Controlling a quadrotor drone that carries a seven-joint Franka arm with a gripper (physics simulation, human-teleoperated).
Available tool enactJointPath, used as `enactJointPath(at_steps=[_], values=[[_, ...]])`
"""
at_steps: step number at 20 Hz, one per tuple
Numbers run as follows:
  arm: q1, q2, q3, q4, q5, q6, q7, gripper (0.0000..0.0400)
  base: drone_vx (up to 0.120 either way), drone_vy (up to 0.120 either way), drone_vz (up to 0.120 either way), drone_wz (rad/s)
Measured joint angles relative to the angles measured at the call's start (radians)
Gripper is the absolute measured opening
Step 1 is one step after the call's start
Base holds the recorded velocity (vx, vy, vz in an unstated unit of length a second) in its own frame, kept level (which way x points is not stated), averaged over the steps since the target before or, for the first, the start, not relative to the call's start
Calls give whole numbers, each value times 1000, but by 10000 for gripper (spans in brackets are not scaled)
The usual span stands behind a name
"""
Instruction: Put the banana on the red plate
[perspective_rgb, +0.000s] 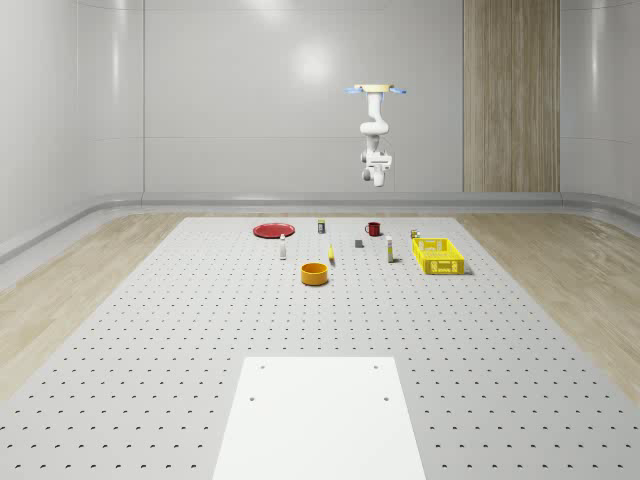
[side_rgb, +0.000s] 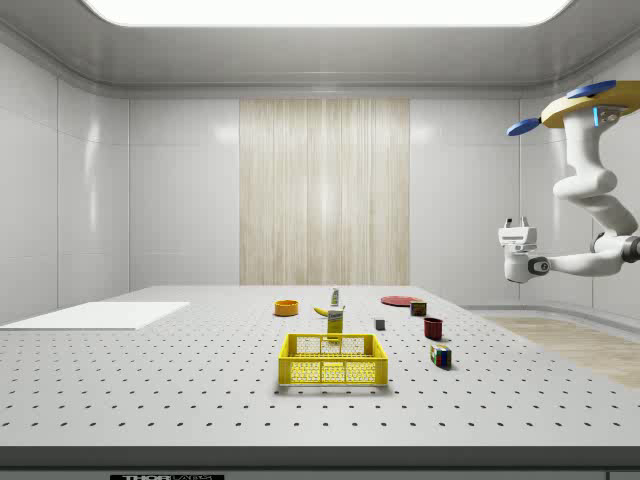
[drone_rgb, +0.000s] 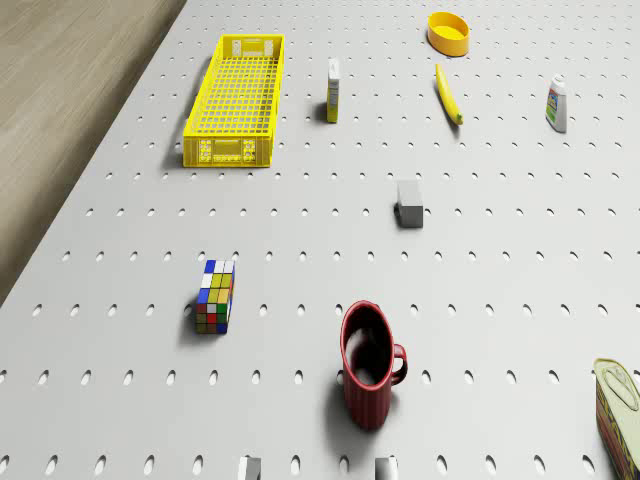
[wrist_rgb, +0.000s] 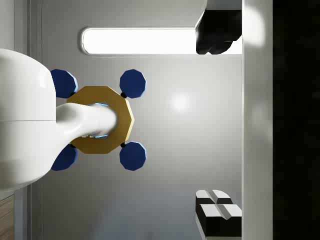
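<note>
Banana (drone_rgb: 449, 94) between orange bowl (drone_rgb: 449, 33), white bottle (drone_rgb: 557, 104), grey block (drone_rgb: 408, 202).

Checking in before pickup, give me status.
Drone hovering high near the table's far edge, gripper well above it. Banana on table, untouched. Red plate bare.

The drone (perspective_rgb: 376, 90) hovers high over the far end of the bench (perspective_rgb: 150, 330). Its arm (side_rgb: 600, 205) hangs down and bends toward nine o'clock in the side view, carrying the hand (side_rgb: 516, 228) pointed upward, fingers (wrist_rgb: 218, 30) apart.
</note>
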Motion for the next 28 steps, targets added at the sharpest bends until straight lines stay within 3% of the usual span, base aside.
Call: enactJointPath(at_steps=[6,12,18,28], values=[[-3,25,1,128,1,-98,-2,400,0,0,0,0],[-4,65,3,236,2,-162,-2,400,0,-33,0,0],[-6,82,3,283,2,-187,-3,400,0,-120,0,0],[-7,85,4,296,2,-189,-3,400,0,-120,0,0]])
